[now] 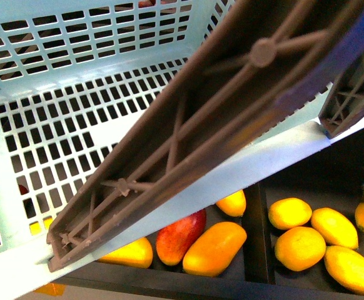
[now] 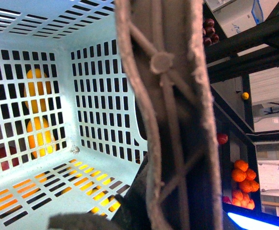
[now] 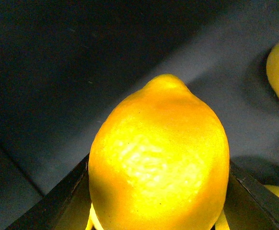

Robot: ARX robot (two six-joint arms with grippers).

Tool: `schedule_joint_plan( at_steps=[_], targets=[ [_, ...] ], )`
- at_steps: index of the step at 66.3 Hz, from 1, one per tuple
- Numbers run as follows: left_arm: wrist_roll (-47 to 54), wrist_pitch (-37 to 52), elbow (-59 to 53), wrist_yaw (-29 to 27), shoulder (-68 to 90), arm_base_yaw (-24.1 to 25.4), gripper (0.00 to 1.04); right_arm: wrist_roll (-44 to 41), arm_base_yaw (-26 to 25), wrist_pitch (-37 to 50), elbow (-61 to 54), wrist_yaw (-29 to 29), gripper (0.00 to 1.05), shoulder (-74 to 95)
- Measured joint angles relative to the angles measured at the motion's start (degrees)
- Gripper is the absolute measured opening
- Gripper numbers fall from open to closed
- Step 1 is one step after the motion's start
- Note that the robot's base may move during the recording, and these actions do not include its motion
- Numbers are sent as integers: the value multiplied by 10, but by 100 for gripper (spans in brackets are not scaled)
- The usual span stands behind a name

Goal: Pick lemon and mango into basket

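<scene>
Because the lemon (image 3: 161, 139) is small, firm and light, with a waxy, rounded skin that could squirt out of a pinch, the safest hold is across its widest belly and not near the nippled end. That is where the right gripper (image 3: 157, 165) has it: the jaws stand part-open to the fruit's width, pressed against both flanks. I cannot tell whether it is lifted clear of the dark tray floor. Only the right wrist view shows this grasp up close. In the front view the basket (image 1: 57, 75) and its brown handle (image 1: 219, 106) fill the field from nine to two o'clock, and that gripper is only partly in view at the right edge. The front view alone gives the layout. The mango (image 1: 214, 248) lies at about six o'clock, touching a red mango (image 1: 181, 236), with other yellow fruits (image 1: 299, 247) in the next compartment toward four o'clock. The mango looks heavier and smoother, so it is best taken across its middle. The left wrist view shows the basket's inside holding no fruit, and dark blurs that may be the left gripper (image 2: 115, 211). I cannot tell whether it clasps the handle.
</scene>
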Motion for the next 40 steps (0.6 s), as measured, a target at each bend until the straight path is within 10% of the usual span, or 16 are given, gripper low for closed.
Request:
schedule_joint_plan(
  at_steps=[40],
  targets=[
    [0,0,0,0,0,0,5,-127,-1,-50,-40,-158,63,-391]
  ],
)
